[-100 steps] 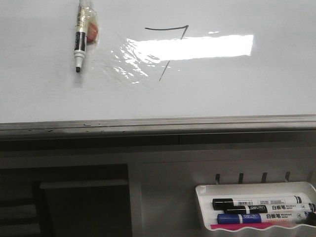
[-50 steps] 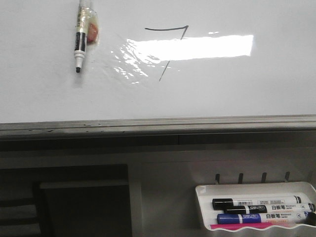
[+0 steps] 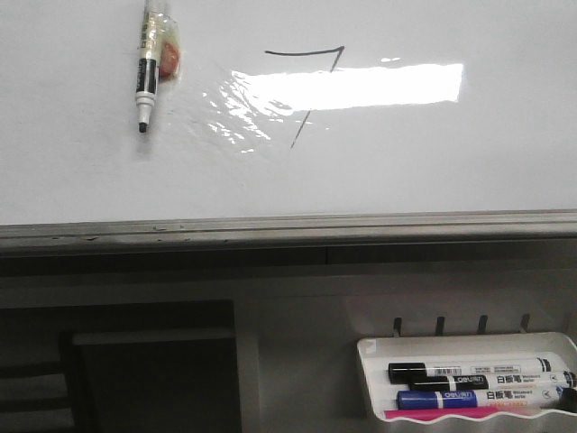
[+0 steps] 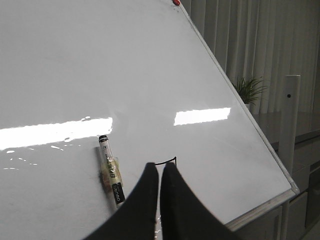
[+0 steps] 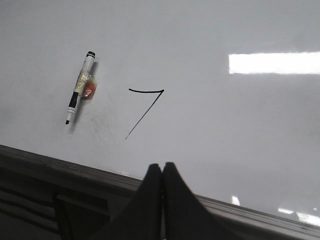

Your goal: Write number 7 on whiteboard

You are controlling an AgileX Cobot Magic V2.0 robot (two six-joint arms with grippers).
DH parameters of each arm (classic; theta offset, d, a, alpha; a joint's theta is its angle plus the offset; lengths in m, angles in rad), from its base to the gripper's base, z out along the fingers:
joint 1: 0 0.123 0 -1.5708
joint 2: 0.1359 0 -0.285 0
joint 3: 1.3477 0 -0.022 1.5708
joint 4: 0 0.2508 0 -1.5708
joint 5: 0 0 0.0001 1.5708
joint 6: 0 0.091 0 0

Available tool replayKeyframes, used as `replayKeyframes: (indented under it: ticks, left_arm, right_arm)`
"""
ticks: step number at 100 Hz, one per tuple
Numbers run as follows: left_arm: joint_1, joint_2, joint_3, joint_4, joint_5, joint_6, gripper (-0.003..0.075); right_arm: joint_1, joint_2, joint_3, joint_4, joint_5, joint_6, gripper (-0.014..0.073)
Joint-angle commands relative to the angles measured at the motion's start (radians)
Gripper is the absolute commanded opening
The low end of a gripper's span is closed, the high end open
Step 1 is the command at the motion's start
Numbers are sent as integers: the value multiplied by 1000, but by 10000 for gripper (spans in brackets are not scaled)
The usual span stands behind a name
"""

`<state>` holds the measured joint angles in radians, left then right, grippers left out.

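In the front view the whiteboard (image 3: 406,171) fills the upper half, glossy white with a bright window-shaped glare and a wrinkled shiny film patch (image 3: 236,117) near its middle; a grey rail (image 3: 288,227) runs along its bottom edge. The number 7 (image 3: 308,90) is drawn in thin dark lines right of the film, its diagonal crossing the glare. A marker (image 3: 146,68) sits against the board to the left of it, tip down, with a small reddish piece taped beside it. Below the rail, a white tray (image 3: 379,361) at the lower right holds black and blue markers (image 3: 469,383). No gripper shows here. In the left wrist view the board slants away toward curtains and a potted plant (image 4: 248,90); the left gripper (image 4: 160,172) has its fingers slightly apart, empty, with the 7's top stroke just beyond its tips. In the right wrist view the right gripper (image 5: 162,172) is closed and empty, held off the board near the bottom rail, the 7 well apart from it.
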<state>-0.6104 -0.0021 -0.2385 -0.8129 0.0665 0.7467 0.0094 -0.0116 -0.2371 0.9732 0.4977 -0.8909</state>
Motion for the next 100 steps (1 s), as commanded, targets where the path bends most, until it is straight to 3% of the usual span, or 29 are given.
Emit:
replayKeyframes:
  ticks: [1, 57, 67, 79, 100]
  left_arm:
    - [0, 10, -26, -13, -54, -1, -20]
    - [0, 10, -26, -3, -56, -1, -20]
    - [4, 18, -26, 143, -52, -13, -20]
    - [64, 43, -8, 390, -100, -221, -20]
    - [302, 68, 92, 654, -172, -596, -20]
  right_arm:
    - [-7, -15, -23, 31, -54, -7, -53]
    - [-7, -15, -23, 31, -54, -7, -53]
    - [-7, -15, -23, 31, -54, -7, -53]
    - [-7, -15, -23, 31, -54, -7, -53]
    - [-7, -15, -23, 31, -54, -7, -53]
